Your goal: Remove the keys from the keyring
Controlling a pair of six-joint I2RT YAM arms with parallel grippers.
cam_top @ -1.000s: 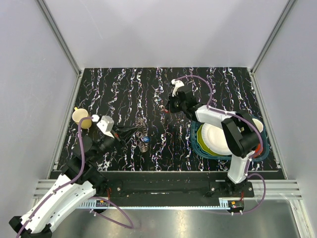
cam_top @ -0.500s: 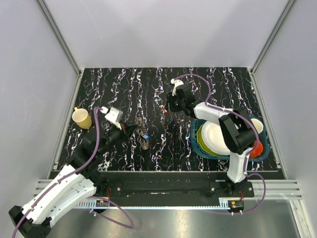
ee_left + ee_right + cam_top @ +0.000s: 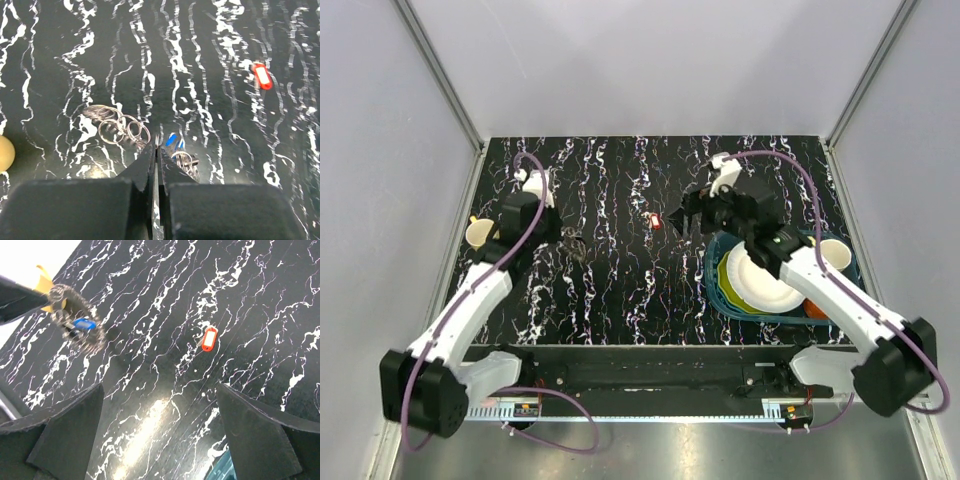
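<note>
The keyring (image 3: 576, 245) sat on the left side of the tabletop (image 3: 620, 180), about midway between near and far. It was pinched at its edge by the left jaws, which were clenched tight together. In the right wrist view it showed as a toothed wreath (image 3: 79, 324), and whether it touched the surface could not be told. The blue key (image 3: 173, 141) was on the ring among the small loops (its head plain in both wrist views). The red key (image 3: 657, 220) lay flat and alone near the tabletop's middle, well apart from the ring. The right jaws were released, spread wide just right of the red key without touching it. The left arm (image 3: 470, 300) reached far along the left side. 1 yellow cup (image 3: 478, 232) stood beside it at the left edge. White plates (image 3: 760, 280) sat in a teal basin (image 3: 712, 285) on the right.
</note>
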